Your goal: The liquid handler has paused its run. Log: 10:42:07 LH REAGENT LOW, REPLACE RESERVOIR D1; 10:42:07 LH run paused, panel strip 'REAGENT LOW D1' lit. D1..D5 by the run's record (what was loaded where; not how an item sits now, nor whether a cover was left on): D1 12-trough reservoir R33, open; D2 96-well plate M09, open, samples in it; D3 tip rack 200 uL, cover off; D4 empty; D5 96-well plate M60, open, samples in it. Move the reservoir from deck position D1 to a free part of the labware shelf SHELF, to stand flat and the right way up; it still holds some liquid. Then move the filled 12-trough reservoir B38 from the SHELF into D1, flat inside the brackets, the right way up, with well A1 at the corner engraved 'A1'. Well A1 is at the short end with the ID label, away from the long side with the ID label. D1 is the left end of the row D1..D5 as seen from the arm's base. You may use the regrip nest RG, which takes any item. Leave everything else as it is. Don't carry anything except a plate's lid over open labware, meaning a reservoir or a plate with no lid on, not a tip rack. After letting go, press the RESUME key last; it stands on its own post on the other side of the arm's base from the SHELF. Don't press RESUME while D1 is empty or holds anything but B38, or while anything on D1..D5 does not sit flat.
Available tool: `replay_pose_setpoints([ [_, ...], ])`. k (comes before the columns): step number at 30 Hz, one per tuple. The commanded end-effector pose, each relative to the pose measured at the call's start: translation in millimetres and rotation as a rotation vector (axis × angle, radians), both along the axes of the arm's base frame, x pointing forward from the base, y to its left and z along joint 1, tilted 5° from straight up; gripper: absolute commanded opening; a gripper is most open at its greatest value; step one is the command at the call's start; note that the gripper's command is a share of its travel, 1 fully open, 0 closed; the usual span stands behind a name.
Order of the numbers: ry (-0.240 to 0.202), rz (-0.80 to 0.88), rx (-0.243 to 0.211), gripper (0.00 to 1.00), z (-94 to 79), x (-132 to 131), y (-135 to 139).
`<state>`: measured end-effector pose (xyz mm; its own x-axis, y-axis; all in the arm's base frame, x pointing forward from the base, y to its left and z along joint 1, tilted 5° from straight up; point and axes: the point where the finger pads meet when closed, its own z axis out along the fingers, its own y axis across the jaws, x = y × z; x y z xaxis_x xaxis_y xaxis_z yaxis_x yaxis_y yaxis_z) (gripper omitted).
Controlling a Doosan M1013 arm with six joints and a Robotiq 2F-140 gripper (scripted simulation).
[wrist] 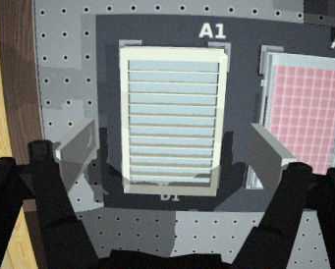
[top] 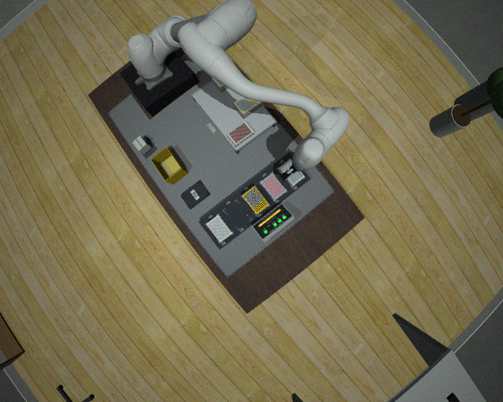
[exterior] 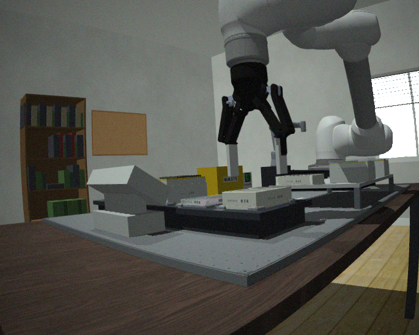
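The bench point(exterior: 93, 288) carries the dark deck point(wrist: 108, 113) near its edge. Reservoir B38 point(wrist: 171, 119) sits flat in D1, just beside the pink plate point(wrist: 305, 115). The hand point(wrist: 172, 151) hangs above it, spread wide and empty, fingers point(exterior: 232, 158) clear of both long walls.

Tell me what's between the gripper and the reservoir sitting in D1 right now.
Nothing: in the exterior view the open gripper hangs above the reservoir, with only air between fingertips and its rim.

A pale grey jointed arm point(top: 260, 92) reaches from upper left over the grey perforated deck plate point(top: 216, 172), seemingly hiding a pale rectangular reservoir point(top: 295, 177).
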<state>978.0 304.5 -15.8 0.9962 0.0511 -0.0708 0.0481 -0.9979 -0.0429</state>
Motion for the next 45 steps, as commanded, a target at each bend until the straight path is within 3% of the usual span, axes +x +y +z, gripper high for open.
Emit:
replay_pose_setpoints([
  [1, 0.000, 0.000, 0.000, 0.77, 5.8, 0.5, -0.1],
  [45, 0.000, 0.000, 0.000, 0.77, 72.2, 5.3, -2.8],
])
